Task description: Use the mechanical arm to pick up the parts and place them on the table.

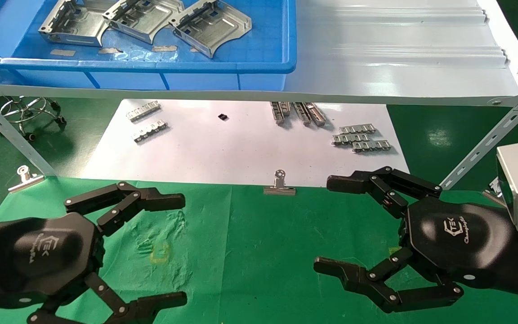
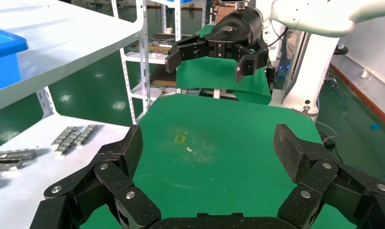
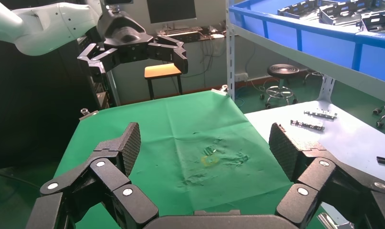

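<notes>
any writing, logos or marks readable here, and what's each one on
"TEK" logo: white, on the black housing of the right claw, with a script word under it too small to read.
"TEK" logo: on the left claw housing, same unreadable script beside it.
Small yellow square outline, no text: on the green table cloth.
Nothing readable on the parts or the blue bin.

Left end effector (image 1: 176,247) and right end effector (image 1: 331,225) both spread wide, hovering, holding nothing.

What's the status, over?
Left tool and right tool open, empty, over green table. Three parts in blue bin on shelf. Nothing in the way.
</notes>
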Action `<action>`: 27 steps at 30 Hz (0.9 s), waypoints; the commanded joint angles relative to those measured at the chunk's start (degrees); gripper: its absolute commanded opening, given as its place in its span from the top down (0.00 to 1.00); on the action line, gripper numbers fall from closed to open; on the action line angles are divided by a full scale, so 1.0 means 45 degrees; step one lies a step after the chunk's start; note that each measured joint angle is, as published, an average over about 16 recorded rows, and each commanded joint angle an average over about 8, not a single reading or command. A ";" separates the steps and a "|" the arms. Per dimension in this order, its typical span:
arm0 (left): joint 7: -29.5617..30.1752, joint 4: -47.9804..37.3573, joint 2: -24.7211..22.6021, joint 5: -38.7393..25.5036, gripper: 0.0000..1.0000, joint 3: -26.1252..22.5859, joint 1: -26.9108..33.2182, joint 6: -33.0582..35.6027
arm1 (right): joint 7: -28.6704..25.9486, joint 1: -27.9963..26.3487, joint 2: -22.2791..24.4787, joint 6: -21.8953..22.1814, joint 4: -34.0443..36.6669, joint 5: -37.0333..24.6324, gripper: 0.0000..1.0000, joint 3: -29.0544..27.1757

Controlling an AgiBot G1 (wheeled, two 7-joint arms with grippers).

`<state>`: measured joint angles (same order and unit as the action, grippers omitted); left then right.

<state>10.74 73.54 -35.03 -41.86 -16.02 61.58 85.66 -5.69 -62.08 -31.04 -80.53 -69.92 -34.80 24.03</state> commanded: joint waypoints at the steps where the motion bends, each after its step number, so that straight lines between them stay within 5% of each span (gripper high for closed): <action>1: 0.0000 0.0000 0.0000 0.0000 0.00 0.0000 0.0000 0.0000 | 0.0000 0.0000 0.0000 0.0000 0.0000 0.0000 0.00 0.0000; 11: 0.0000 0.0000 0.0000 0.0000 0.00 0.0000 0.0000 0.0000 | 0.0000 0.0000 0.0000 0.0000 0.0000 0.0000 0.00 0.0000; 12: 0.0000 0.0000 0.0000 0.0000 0.00 0.0000 0.0000 0.0000 | 0.0000 0.0000 0.0000 0.0000 0.0000 0.0000 0.06 0.0000; 19: 0.0008 -0.0008 -0.0002 0.0006 0.00 0.0002 0.0000 -0.0007 | 0.0000 0.0000 0.0000 0.0000 0.0000 0.0000 0.93 0.0000; 20: 0.0017 -0.0017 -0.0005 0.0012 0.00 0.0003 0.0002 -0.0015 | 0.0000 0.0000 0.0000 0.0000 0.0000 0.0000 1.00 0.0000; 27: 0.0202 -0.0405 -0.0806 -0.0400 0.00 -0.0151 0.0491 -0.1181 | 0.0000 0.0000 0.0000 0.0000 0.0000 0.0000 1.00 0.0000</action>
<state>11.54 71.24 -39.38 -44.29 -16.95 64.60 79.76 -5.69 -62.07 -31.04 -80.54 -69.92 -34.80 24.03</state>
